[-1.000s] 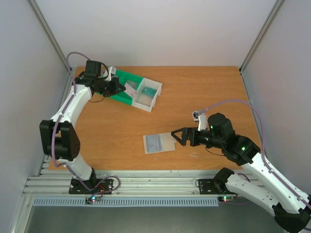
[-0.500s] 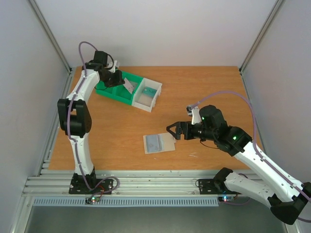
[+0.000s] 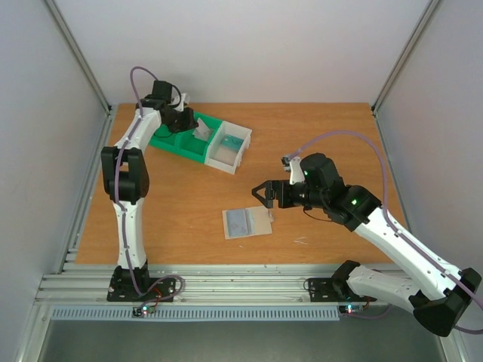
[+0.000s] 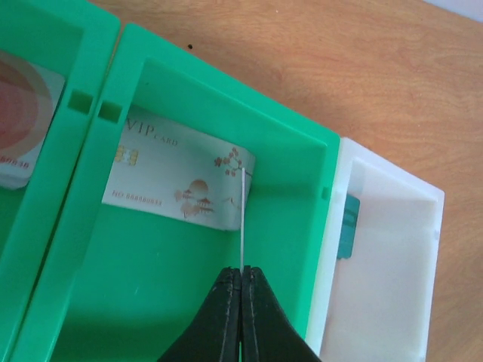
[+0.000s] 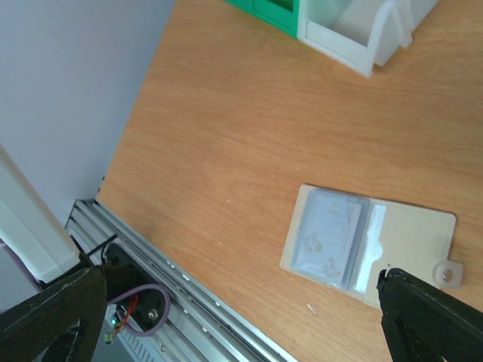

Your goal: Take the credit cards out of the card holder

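The card holder (image 3: 246, 222) lies flat on the table, a beige sleeve with a pale blue-grey pocket (image 5: 332, 235); a pale credit card shows inside that pocket. My right gripper (image 3: 261, 193) hovers open just above and right of the card holder, with nothing between its fingers (image 5: 426, 320). My left gripper (image 4: 241, 273) is shut on a thin white credit card (image 4: 242, 219), seen edge on, over the green tray's middle compartment (image 4: 166, 302). A VIP card (image 4: 177, 177) lies in that compartment. A white card with red marks (image 4: 19, 128) lies in the compartment to its left.
The green-and-white compartment tray (image 3: 220, 158) stands at the back left; its white end section (image 4: 392, 256) holds a teal card (image 4: 349, 226). A metal rail (image 5: 189, 302) with cables runs along the near table edge. Booth walls close in both sides.
My left arm has come down and carried its card a little farther back over the green tray. My right gripper has moved slightly left and back.
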